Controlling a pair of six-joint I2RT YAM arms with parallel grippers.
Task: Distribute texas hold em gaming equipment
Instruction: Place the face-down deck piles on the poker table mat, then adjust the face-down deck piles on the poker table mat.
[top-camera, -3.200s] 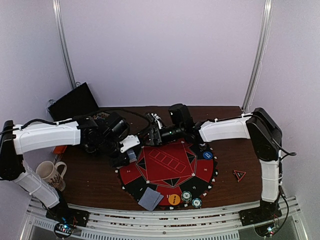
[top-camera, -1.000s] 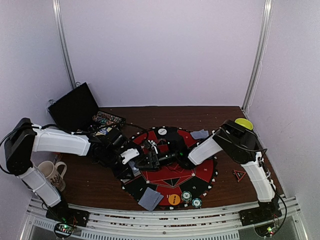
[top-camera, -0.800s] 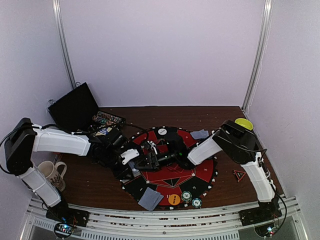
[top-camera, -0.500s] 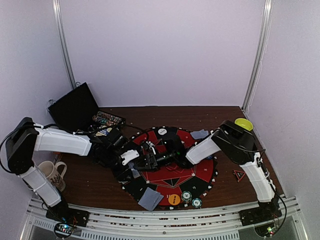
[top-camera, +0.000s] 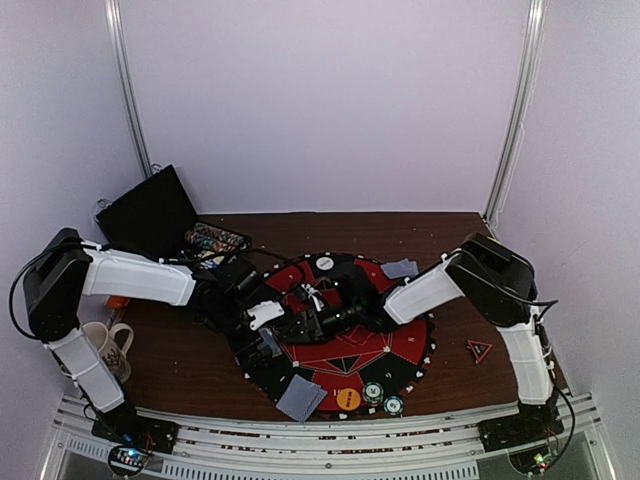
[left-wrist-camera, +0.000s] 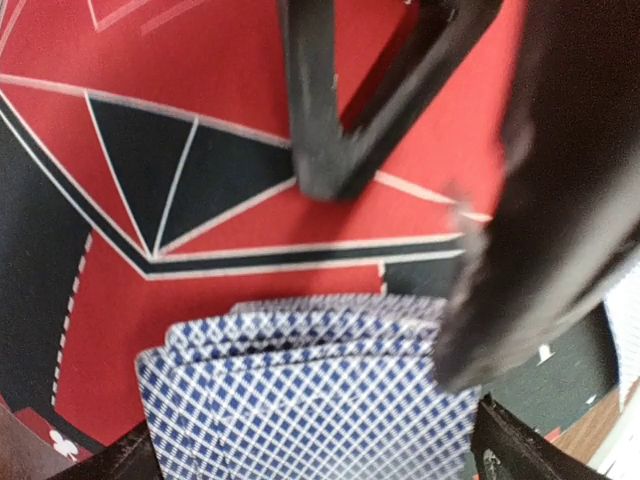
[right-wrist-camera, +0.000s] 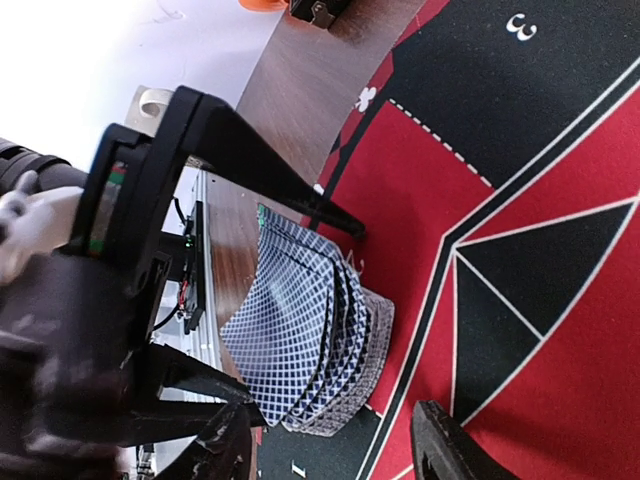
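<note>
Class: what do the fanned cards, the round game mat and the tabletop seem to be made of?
Cards: probably coated paper stock; thin, bending in a fan, printed blue lattice backs.
Mat: seemingly felt or printed fabric; flat, matte red and black.
Tabletop: dark brown wood or laminate; grain streaks, slight sheen.

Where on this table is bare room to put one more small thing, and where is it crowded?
Bare wood lies between the mug and the mat, and along the far edge behind the mat. Crowded: the mat's left half, where the left gripper holds fanned cards beside the right gripper, and its near rim with chips.
</note>
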